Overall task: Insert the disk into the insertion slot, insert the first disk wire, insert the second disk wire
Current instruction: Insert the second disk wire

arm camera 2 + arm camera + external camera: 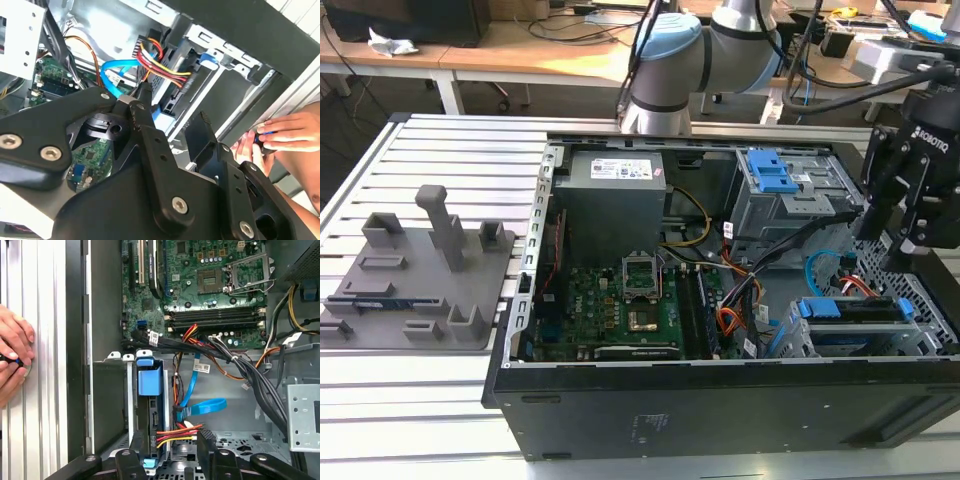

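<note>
Spread jaws straddle the first disk wire (176,432) beside the disk (150,384).

Bright, even light is falling from above in the exterior view and glaring off the pale slatted tabletop (410,420), while shadow is pooling inside the computer case (720,400). In the second wrist view the black tool (174,104) is showing dark against washed-out slats.
</note>
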`<state>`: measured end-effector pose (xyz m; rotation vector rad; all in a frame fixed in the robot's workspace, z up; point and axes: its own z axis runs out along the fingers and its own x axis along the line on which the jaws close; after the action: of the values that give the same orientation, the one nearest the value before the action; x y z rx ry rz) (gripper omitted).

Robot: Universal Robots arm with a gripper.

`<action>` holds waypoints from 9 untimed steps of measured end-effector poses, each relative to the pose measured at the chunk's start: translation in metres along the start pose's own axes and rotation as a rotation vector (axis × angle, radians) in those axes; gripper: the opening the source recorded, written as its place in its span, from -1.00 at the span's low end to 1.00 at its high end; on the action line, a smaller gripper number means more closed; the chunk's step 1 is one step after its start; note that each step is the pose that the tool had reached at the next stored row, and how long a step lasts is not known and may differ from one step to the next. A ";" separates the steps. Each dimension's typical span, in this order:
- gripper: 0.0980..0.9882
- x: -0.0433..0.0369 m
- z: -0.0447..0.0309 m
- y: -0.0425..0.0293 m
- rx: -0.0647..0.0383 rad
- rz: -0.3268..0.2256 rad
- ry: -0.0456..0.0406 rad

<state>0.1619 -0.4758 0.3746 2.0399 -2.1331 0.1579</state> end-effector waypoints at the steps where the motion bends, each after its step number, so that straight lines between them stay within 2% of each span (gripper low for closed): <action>1: 0.00 -0.0025 0.0005 0.0030 0.006 0.002 0.0033; 2: 0.00 -0.0042 0.0007 0.0056 0.013 0.003 0.0098; 4: 0.00 -0.0053 0.0011 0.0098 0.020 0.006 0.0235; 5: 0.00 -0.0064 0.0017 0.0142 0.026 0.007 0.0363; 6: -0.19 -0.0072 0.0023 0.0175 0.033 0.009 0.0484; 7: -0.47 -0.0080 0.0029 0.0205 0.039 0.010 0.0604; 8: -0.61 -0.0088 0.0038 0.0226 0.044 0.009 0.0687; 9: -0.61 -0.0092 0.0045 0.0244 0.047 0.008 0.0751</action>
<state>0.1377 -0.4665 0.3696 2.0172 -2.1119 0.2833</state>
